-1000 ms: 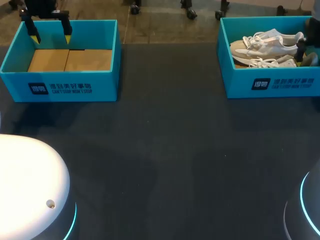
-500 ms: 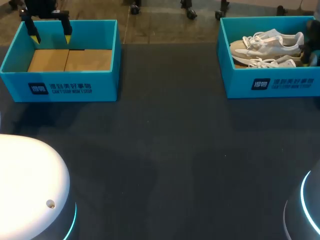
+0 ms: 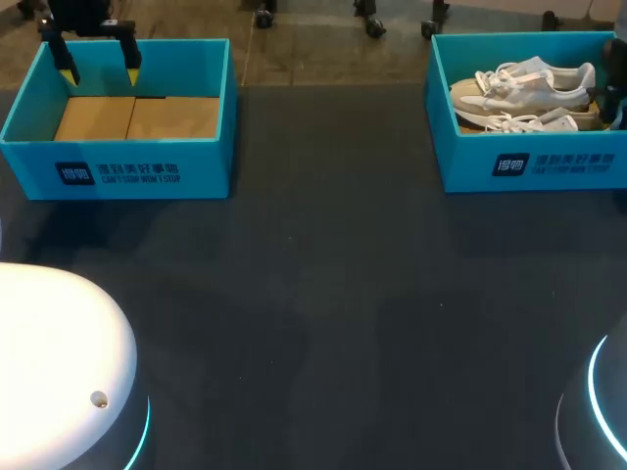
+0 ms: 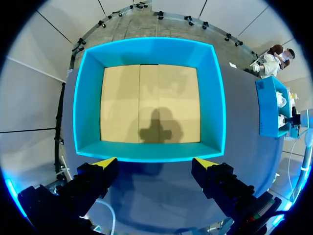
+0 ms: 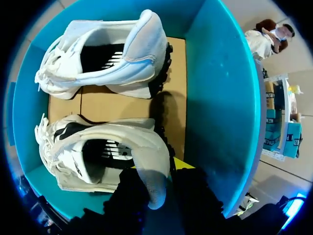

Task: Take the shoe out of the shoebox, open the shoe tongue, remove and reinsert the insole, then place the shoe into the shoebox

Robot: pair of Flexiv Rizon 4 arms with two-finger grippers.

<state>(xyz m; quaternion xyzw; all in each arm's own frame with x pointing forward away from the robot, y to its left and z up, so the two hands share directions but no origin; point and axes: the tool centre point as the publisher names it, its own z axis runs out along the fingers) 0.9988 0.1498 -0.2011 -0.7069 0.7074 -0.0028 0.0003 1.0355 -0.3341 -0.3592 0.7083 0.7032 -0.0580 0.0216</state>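
So, the near shoe [image 5: 107, 152] lies in the shoebox [image 3: 534, 166], upper right in the head view, beside its pair [image 5: 107, 54]. Its long axis runs left-right, heel toward the right arm, which is nearer. At that heel sits the right claw [image 5: 155, 188]; can't tell if it's clamped. Upper left, the left claw [image 3: 100, 69] is spread apart over the empty box [image 3: 118, 171].
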